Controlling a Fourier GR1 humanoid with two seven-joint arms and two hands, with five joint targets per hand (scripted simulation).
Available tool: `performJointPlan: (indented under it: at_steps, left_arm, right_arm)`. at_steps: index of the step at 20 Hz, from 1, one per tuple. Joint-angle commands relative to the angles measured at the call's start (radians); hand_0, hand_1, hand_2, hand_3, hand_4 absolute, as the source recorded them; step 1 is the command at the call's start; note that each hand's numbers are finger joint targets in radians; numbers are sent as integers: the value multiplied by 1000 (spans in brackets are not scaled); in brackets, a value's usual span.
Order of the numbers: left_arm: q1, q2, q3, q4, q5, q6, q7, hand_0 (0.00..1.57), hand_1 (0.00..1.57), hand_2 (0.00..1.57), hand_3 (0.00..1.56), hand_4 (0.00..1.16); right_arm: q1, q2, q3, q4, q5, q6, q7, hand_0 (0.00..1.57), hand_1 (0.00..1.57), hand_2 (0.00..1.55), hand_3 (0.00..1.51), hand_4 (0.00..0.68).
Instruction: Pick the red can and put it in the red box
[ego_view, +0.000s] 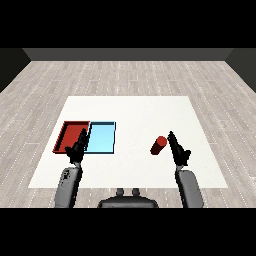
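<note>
Red can (158, 145) stands upright on white counter (135, 110), right of frame centre, just left of right hand (178, 149); fingers straight, holding nothing. Left hand (78, 147), fingers relaxed, sits lower left over near edge of red tray (67, 131). Light blue tray (101, 138) adjoins.

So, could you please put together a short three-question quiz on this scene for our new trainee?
1. True or false: the red can already lies inside the red tray.
2. Which hand is nearest the can? A) left hand B) right hand
3. Fill in: the tray lying directly beside the red tray is ____ in colour.

Key:
1. False. The can rests on the white table, well apart from both trays.
2. B. The right hand is next to the can, fingers straight, not curled round it.
3. Light blue: the light blue tray.
</note>
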Motion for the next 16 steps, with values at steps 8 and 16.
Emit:
performJointPlan:
  at_steps: [8,16]
  left_arm:
    - [16,-20,45,-77,17,-12,-258,0,0,0,0,0]
    - [29,-57,46,55,27,-53,-446,0,0,0,0,0]
  right_arm:
    - [48,-86,-187,-27,-234,223,-189,0,0,0,0,0]
    - [12,-113,-246,122,-247,320,-315,0,0,0,0,0]
